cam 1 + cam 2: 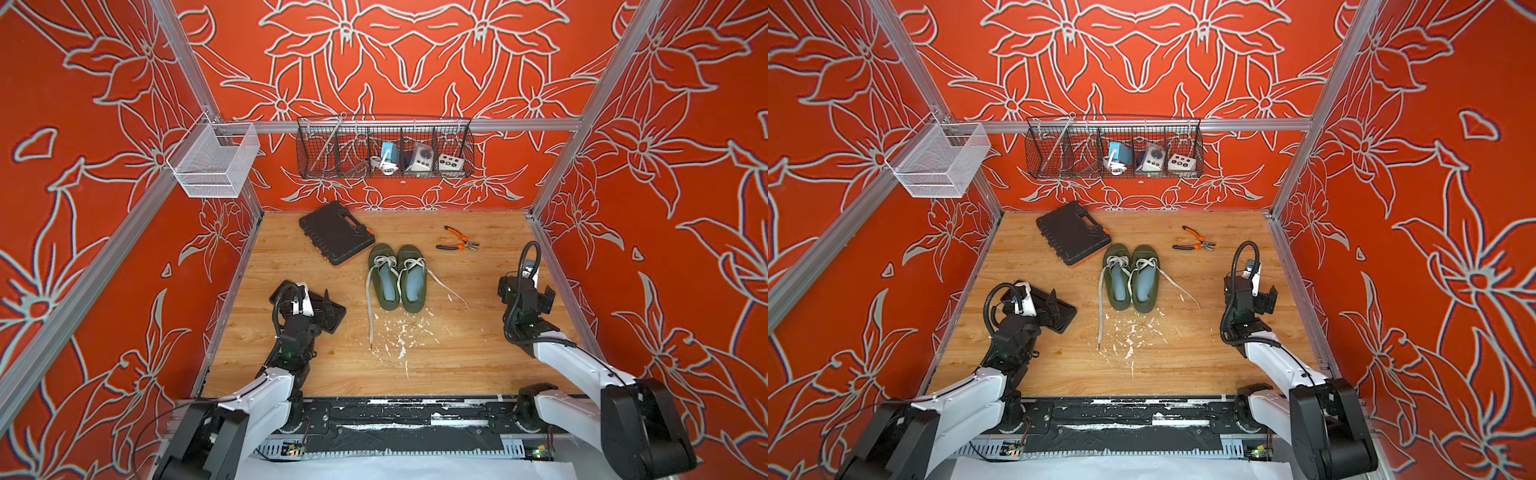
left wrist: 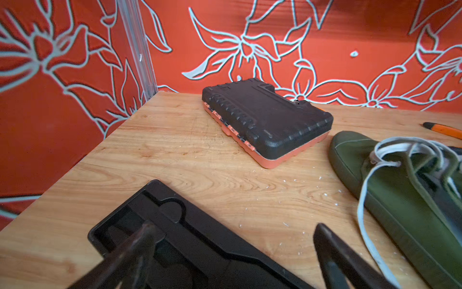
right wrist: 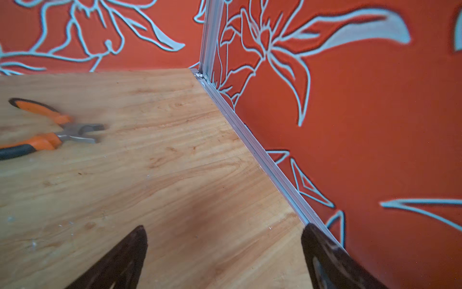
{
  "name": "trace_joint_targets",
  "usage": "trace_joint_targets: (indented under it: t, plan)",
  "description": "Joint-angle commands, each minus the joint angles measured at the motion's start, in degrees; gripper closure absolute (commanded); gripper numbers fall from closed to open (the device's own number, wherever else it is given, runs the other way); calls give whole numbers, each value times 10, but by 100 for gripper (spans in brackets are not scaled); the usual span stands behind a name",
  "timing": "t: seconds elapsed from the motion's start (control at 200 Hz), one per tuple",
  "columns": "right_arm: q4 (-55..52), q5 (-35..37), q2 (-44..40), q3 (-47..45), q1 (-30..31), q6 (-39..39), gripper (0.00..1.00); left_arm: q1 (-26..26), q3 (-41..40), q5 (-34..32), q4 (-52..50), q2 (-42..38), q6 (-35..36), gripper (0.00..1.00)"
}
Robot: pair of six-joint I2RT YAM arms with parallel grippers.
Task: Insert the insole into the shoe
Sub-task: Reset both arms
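Top views both show green shoes (image 1: 409, 251) side by side at ctr of bench (image 1: 457, 357), toes to 12 o'clock, w/ a pale-blue insole (image 1: 390, 286) seated in each. White laces (image 1: 371, 316) trail loose twd 6 and 4 o'clock. Left gripper (image 2: 233, 226) at 9 o'clock, spread wide, empty, over black tray (image 1: 337, 316). Right gripper (image 3: 225, 226) at 3 o'clock by bench edge, also wide, holding nothing. Black case (image 1: 336, 232) at 11 o'clock, pliers (image 1: 457, 244) at 1 o'clock.
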Motion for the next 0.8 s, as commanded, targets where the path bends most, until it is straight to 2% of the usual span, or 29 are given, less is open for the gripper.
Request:
trace_joint_targets:
  t: [0.0,0.12,0.195,0.26,0.3,0.35,0.485,0.56,0.625,0.686,0.761,0.796]
  plan:
    - [77,-13,6,-20,-13,-23,2,5,16,-31,89,61,-2,2]
    - [143,-38,39,-36,-22,-40,2,6,50,-38,89,111,23,2]
    - [180,-42,73,-39,-26,-45,2,9,41,-50,150,144,35,2]
    - [210,-34,104,-38,-27,-45,2,19,32,-56,182,172,18,2]
    - [221,-32,116,-38,-27,-44,2,22,28,-48,212,184,22,2]
    - [224,-33,124,-34,-26,-49,2,24,36,-21,181,179,25,2]
    - [216,-52,126,-30,-27,-54,2,37,35,3,188,193,19,3]
    - [232,-73,127,-37,-27,-66,2,38,18,7,279,239,30,3]
    - [244,-81,125,-44,-27,-69,2,39,31,17,205,209,21,3]
    - [250,-87,123,-48,-28,-71,2,41,27,14,245,228,24,2]
    - [256,-109,127,-50,-29,-79,2,43,35,20,204,213,20,3]
    - [273,-136,134,-54,-30,-90,2,43,32,18,221,221,22,2]
